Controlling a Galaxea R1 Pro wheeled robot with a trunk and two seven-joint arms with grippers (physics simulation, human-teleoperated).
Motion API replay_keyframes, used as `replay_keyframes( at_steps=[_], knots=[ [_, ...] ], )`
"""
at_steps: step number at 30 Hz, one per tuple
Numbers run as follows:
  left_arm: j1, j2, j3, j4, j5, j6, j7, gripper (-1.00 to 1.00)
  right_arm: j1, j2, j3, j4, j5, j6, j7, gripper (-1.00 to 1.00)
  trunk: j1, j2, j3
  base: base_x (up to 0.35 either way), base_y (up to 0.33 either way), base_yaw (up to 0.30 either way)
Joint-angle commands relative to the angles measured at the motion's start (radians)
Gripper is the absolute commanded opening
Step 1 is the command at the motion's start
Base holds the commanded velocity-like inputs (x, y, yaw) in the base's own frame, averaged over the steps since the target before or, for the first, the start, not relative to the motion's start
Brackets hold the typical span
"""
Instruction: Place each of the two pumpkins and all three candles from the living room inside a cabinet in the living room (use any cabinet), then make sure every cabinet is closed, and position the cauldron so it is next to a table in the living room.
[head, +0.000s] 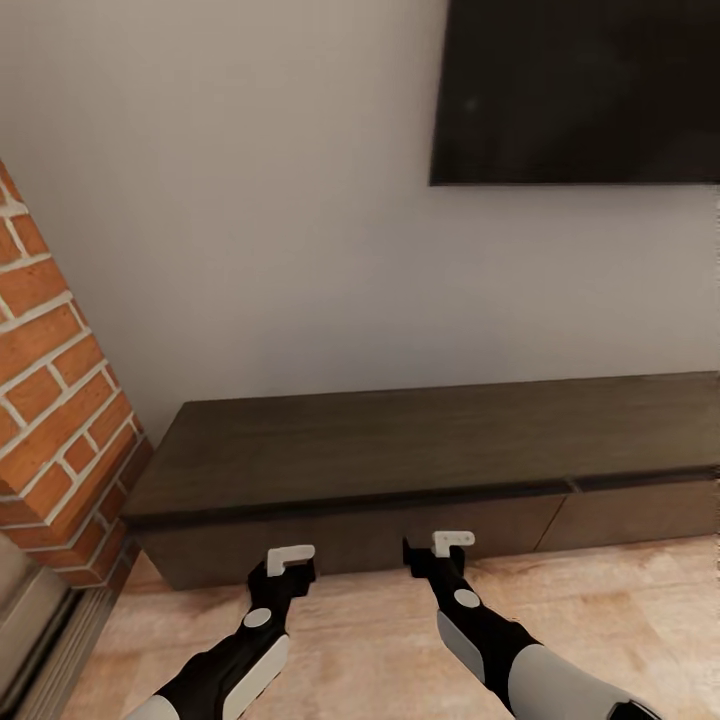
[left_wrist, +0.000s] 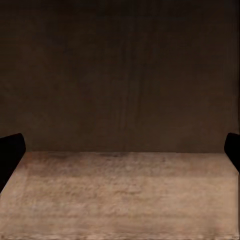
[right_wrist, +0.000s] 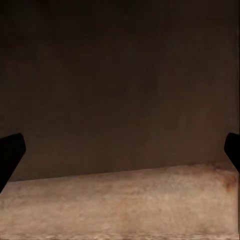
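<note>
The cabinet, fronts closed, stands just ahead of both spread, empty end effectors.

No readable text, labels, brands or numbers anywhere you look; the cabinet fronts are plain dark wood, the black wall screen is blank. Brick column and wood floor carry no signs either.
</note>
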Motion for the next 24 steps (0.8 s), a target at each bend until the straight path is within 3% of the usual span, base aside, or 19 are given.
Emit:
replay_keyframes(
  at_steps=[1, 16, 21, 24],
  knots=[
    [-0.002, 0.001, -0.009, -0.001, 0.011, -0.007, 0.007, 1.0, -0.001, 0.0, 0.009, 0.0, -0.008, -0.004, -0.006, 1.0, -0.001, 0.0, -0.001, -0.33, 0.0, 0.0],
    [-0.002, 0.002, -0.01, -0.005, 0.011, -0.007, 0.008, 1.0, -0.001, -0.001, 0.005, 0.0, -0.016, 0.005, -0.006, 1.0, -0.001, 0.0, -0.001, -0.333, 0.0, 0.0],
    [-0.001, 0.004, -0.007, -0.011, 0.011, -0.006, 0.008, 1.0, -0.001, -0.001, -0.002, -0.01, -0.023, 0.048, -0.007, 1.0, -0.001, 0.0, -0.001, -0.334, 0.0, 0.0],
    [-0.003, 0.005, -0.003, -0.029, 0.011, 0.055, 0.009, 1.0, -0.001, -0.001, -0.004, -0.017, -0.024, 0.085, -0.008, 1.0, -0.001, 0.0, -0.001, -0.333, 0.0, 0.0]
  ],
)
